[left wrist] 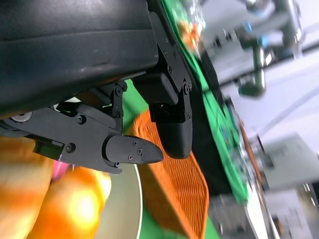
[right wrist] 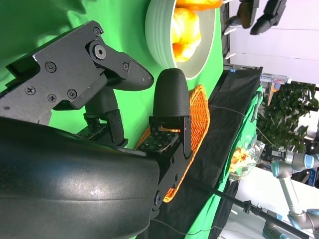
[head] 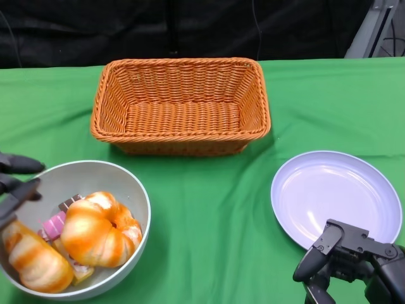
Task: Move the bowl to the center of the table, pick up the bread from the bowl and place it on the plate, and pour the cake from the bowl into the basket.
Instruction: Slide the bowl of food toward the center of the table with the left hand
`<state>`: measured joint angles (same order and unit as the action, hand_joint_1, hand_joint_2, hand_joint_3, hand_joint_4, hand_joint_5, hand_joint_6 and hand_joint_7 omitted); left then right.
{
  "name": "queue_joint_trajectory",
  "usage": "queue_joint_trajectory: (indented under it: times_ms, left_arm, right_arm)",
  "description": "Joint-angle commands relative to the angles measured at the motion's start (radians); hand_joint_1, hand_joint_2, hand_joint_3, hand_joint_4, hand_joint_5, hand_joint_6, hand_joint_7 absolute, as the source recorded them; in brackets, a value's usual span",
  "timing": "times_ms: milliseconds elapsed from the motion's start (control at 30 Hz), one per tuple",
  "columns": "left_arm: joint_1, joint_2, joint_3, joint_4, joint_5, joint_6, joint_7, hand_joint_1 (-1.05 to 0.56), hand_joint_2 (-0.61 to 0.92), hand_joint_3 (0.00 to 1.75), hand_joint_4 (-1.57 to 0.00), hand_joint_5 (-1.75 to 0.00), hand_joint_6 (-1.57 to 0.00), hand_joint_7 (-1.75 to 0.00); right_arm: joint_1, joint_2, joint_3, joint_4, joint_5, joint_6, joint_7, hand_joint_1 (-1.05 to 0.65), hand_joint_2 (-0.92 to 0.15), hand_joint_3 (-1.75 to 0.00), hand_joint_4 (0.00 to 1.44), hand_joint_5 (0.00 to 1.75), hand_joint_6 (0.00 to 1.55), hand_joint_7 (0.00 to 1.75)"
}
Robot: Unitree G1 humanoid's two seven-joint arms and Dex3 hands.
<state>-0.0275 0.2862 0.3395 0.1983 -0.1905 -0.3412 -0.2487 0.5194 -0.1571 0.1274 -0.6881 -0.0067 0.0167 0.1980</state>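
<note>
Head cam looks down from the robot's side onto the green-clothed table (head: 209,215), taking in the woven orange wicker basket (head: 181,104), pale grey round bowl (head: 130,183) & lilac round plate (head: 338,196). Right wrist cam sits v. close behind its black hand (right wrist: 144,99), turned sideways, facing across to bowl & basket. Left wrist cam, also tilted & close, shares bowl rim & basket w/ both.

The left hand (left wrist: 144,124) fills most of the view, its black fingers (left wrist: 130,150) spread apart and holding nothing. Just under them lies blurred orange-and-yellow bread (left wrist: 65,204) inside the pale bowl (left wrist: 127,209). Beyond the bowl's rim sits the woven orange basket (left wrist: 174,189) on the green table (left wrist: 214,119). The background is blurred.
</note>
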Motion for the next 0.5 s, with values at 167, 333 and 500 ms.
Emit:
queue_joint_trajectory:
  times_ms: [167, 333, 500]
  left_arm:
    - [-0.06, 0.047, 0.028, 0.076, 0.041, 0.036, 0.079, -0.15, 0.92, 0.29, -0.73, -1.19, -0.89, -0.62]
    - [-0.14, 0.102, 0.021, 0.184, 0.12, 0.109, 0.151, -0.18, 0.92, 0.17, -0.81, -0.93, -0.98, -0.4]
    - [-0.168, 0.178, -0.046, 0.215, 0.237, 0.236, 0.166, -0.32, 0.92, 0.14, -0.67, -0.44, -0.86, -0.07]
  right_arm:
    - [-0.009, 0.005, 0.011, 0.007, -0.004, -0.006, -0.014, -0.13, -0.54, -1.02, 0.74, 1.56, 0.68, 1.33]
    - [-0.02, 0.01, 0.023, 0.018, -0.004, -0.005, -0.017, -0.14, -0.54, -1.0, 0.73, 1.57, 0.67, 1.32]
    - [-0.029, 0.016, 0.04, 0.023, -0.008, 0.001, -0.021, -0.15, -0.55, -1.0, 0.74, 1.56, 0.67, 1.32]
